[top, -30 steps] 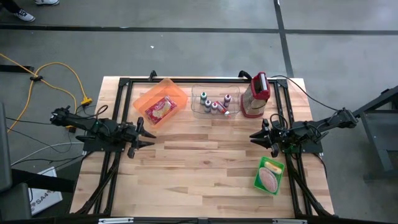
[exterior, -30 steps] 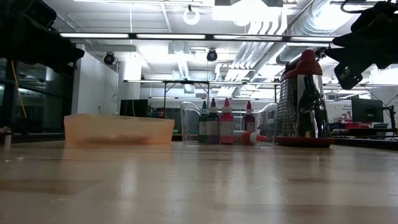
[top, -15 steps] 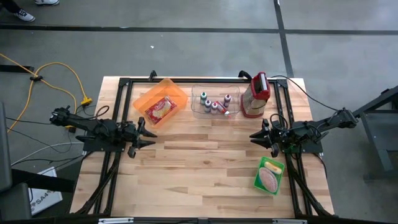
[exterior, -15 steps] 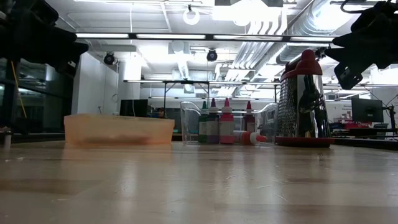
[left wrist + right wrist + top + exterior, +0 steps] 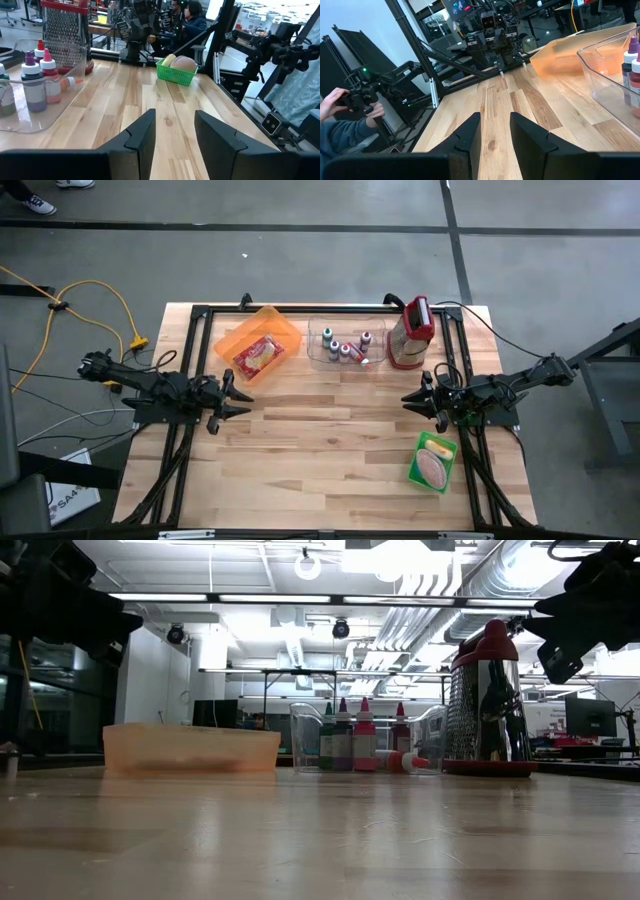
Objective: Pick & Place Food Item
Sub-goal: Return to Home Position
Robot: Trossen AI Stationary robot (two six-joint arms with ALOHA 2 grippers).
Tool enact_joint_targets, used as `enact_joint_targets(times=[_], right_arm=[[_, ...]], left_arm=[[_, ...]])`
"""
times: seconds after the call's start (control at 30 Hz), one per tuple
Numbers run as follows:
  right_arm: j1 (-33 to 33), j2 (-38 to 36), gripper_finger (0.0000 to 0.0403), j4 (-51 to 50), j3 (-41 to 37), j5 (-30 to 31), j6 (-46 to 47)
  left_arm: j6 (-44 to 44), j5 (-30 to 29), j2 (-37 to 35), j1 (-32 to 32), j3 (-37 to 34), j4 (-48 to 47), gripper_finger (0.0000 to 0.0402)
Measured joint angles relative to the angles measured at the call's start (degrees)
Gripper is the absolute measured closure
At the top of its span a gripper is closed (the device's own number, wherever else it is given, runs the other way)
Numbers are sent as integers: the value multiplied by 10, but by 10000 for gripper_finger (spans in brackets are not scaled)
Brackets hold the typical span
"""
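The orange plastic bin holds a red popcorn bag, the green mesh bin 2 food items, while left gripper and right gripper hover empty, fingers spread apart.

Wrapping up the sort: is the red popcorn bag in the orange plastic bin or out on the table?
In. From above, the red popcorn bag lies flat inside the walls of the orange plastic bin.

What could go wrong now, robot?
The green bin sits close beside the right arm; a wide swing might knock it over. The tall grater stands upright near the open right gripper and could tip if bumped. The left gripper waits open by the orange bin.
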Motion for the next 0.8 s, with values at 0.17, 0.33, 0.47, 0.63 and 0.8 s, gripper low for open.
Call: enact_joint_targets(times=[0.17, 0.33, 0.47, 0.63, 0.8], right_arm=[[0, 0, 310, 0, 0, 0, 0], [0, 0, 310, 0, 0, 0, 0], [0, 0, 310, 0, 0, 0, 0], [0, 0, 310, 0, 0, 0, 0], [0, 0, 310, 0, 0, 0, 0]], left_arm=[[2, 0, 0, 0, 0, 0, 270], [7, 0, 0, 0, 0, 0, 270], [7, 0, 0, 0, 0, 0, 270], [13, 0, 0, 0, 0, 0, 270], [9, 0, 0, 0, 0, 0, 270]])
